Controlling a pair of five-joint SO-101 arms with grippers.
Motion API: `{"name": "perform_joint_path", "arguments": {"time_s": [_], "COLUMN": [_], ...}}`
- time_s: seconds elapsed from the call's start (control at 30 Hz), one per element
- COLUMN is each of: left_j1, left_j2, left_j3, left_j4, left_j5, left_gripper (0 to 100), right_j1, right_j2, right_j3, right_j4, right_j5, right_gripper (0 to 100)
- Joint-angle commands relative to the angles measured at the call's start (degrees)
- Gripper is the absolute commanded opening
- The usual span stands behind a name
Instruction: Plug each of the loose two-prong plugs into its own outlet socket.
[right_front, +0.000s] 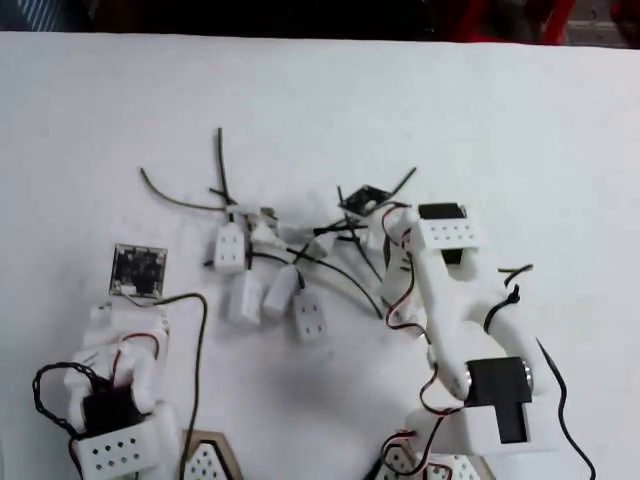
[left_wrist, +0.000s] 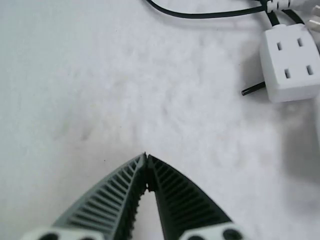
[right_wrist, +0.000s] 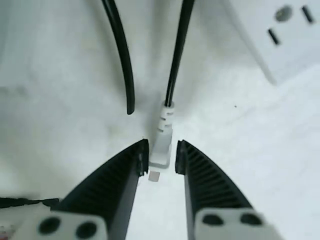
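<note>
The right gripper (right_wrist: 162, 144) is lowered to the white table (right_front: 500, 120), its ribbed fingers (right_wrist: 125, 175) held narrowly apart with a white two-prong plug (right_wrist: 162, 142) lying between their tips. A thin sliver of table shows on each side of the plug, so the fingers flank it rather than pinch it. One metal prong (right_wrist: 155, 176) pokes from the plug toward the wrist, and its black cord (right_wrist: 177, 50) runs away from the gripper. A second black cord (right_wrist: 120, 55) lies beside it and ends in a cut tip. The corner of a white outlet block (right_wrist: 292, 35) sits near.

The left gripper (left_wrist: 146, 159) hovers over bare table with its fingertips meeting and nothing between them. A four-slot outlet socket (left_wrist: 290, 60) lies well apart from it.

From above, more outlet blocks (right_front: 231, 247) (right_front: 310, 314) lie clustered mid-table among tangled cords.
</note>
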Motion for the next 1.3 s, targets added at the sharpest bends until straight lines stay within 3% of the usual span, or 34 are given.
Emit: {"name": "perform_joint_path", "arguments": {"time_s": [0.0,0.93,1.27], "left_j1": [-0.57,-0.57,-0.57], "left_j2": [-1.10,-1.10,-1.10], "left_j3": [-0.44,-0.44,-0.44], "left_j4": [-0.97,-0.88,-1.23], "left_j5": [0.00,0.00,0.00], "left_gripper": [2,2,2], "right_j1": [-0.04,0.66,0.40], "right_j2": [-0.22,7.96,-12.88], "right_j3": [-2.11,-8.35,-7.38], "right_j4": [1.01,5.85,11.82], "right_j5": [0.62,2.64,4.13], "right_gripper": [9.1,1.7,1.7]}}
